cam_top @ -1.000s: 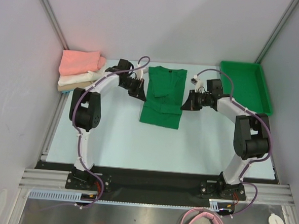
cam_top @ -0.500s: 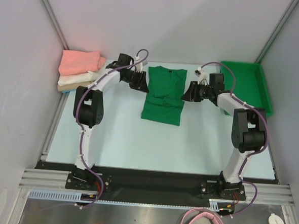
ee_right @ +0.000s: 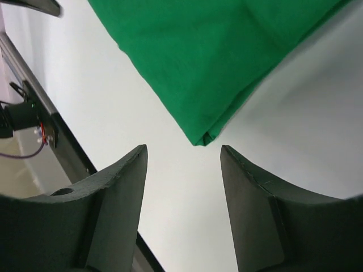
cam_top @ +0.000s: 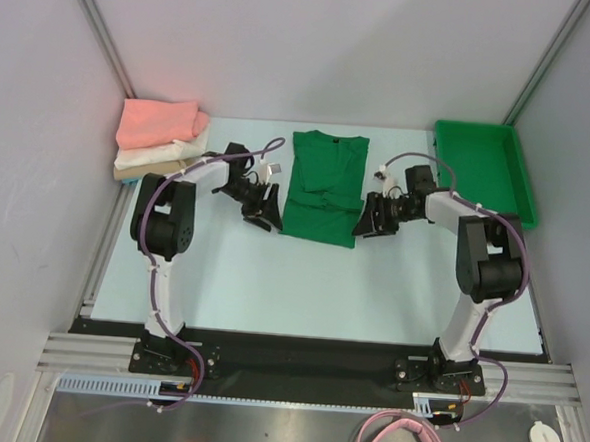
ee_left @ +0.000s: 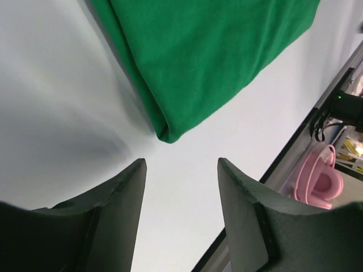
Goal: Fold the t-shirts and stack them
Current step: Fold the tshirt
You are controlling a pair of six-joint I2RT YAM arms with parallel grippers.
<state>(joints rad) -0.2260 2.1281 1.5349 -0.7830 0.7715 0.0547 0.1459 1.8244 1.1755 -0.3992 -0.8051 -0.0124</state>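
In the far left corner of the table (cam_top: 301,282), three folded shirts are sitting in a pile by the wall. The salmon pink t-shirt (cam_top: 161,123) is lying on top, the white t-shirt (cam_top: 157,156) is lying under it, and the tan t-shirt (cam_top: 138,172) is peeking out at the bottom. A little to the right of the pile, my left pincer (cam_top: 261,207) is hanging low over the table, just beside the near left corner of the dark green t-shirt (cam_top: 324,188). I am holding its two fingers (ee_left: 122,198) apart, and only bare table is showing between them. In my left wrist camera, the folded corner of the green cloth is pointing at that gap, close but not touching. The dark green t-shirt is lying flat in the middle of the table, folded into a narrow shape, with its neck hole at the far end. On its other side, my right pincer (cam_top: 372,218) is hanging low beside the near right corner. I am holding those fingers (ee_right: 249,198) apart too, and they are not gripping anything. The cloth corner is sitting just in front of them, not touching. Far to the right, the green bin (cam_top: 479,167) is sitting by the right wall, well apart from the shirt, with its flat green floor showing.
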